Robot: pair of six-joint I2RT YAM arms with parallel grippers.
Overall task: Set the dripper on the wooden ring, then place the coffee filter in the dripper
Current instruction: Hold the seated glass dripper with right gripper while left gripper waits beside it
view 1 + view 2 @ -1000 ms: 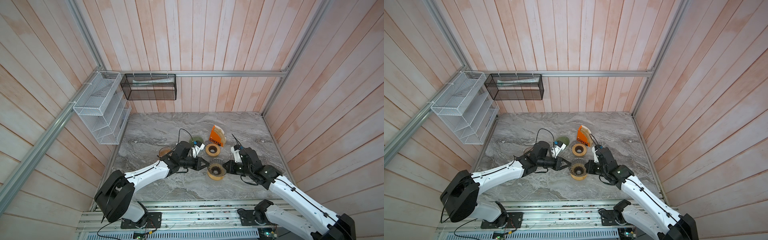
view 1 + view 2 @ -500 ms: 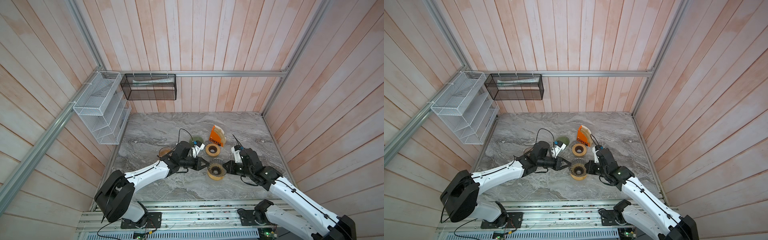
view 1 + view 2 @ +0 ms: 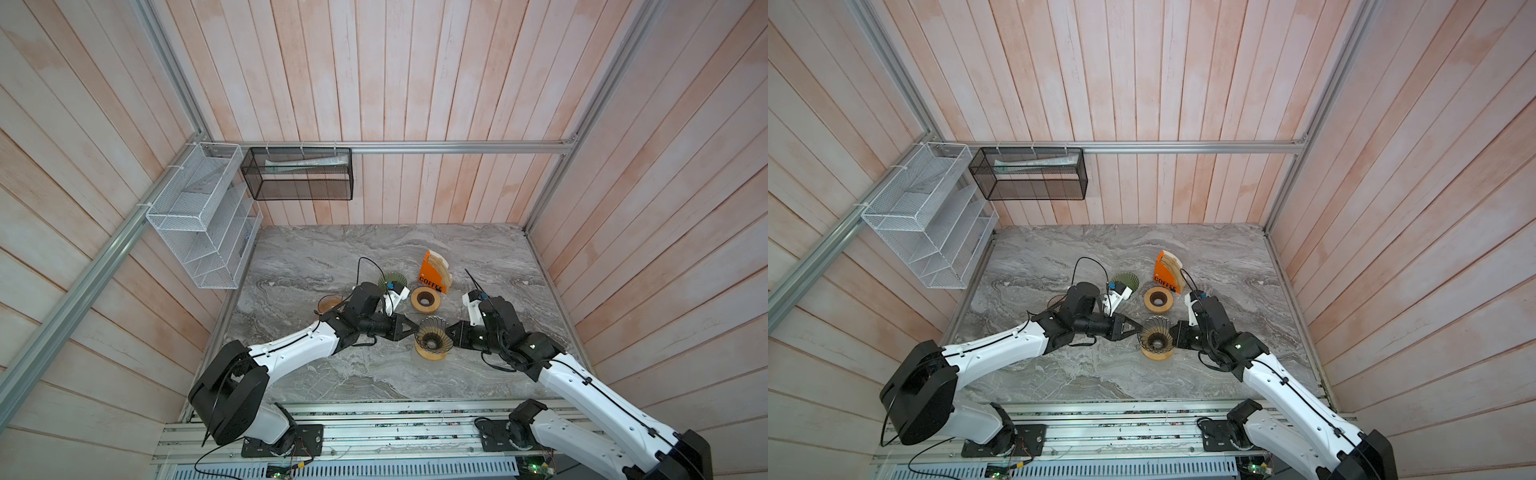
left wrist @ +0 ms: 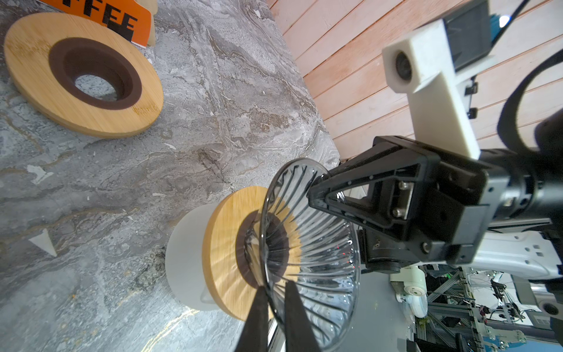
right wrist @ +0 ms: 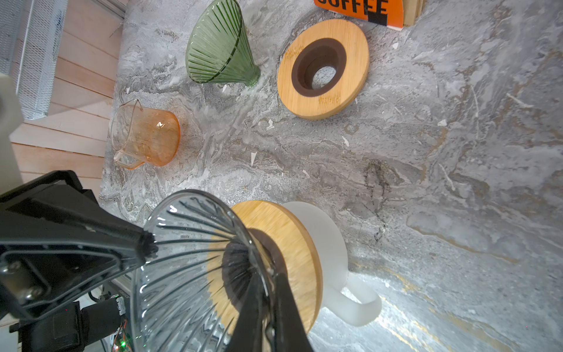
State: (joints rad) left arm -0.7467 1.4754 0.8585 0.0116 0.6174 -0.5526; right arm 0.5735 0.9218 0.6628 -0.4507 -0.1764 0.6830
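The left gripper (image 4: 275, 285) and right gripper (image 5: 268, 275) pinch opposite sides of the clear dripper (image 3: 434, 337) by its rim, jaws nearly closed. The dripper sits in a wooden ring (image 5: 304, 243) on a white mug (image 5: 330, 240), mid-worktop (image 3: 332, 257). Toward the back edge lie a spare ring (image 3: 424, 299), a green dripper (image 5: 219, 45) and an orange holder (image 3: 430, 277) reading "COFFEE", which holds the coffee filters (image 3: 440, 262). Both arms reach low, converging.

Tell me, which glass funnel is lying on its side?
The green dripper, tipped over on the table. The clear dripper stands mouth-up in the wooden ring on the white mug.
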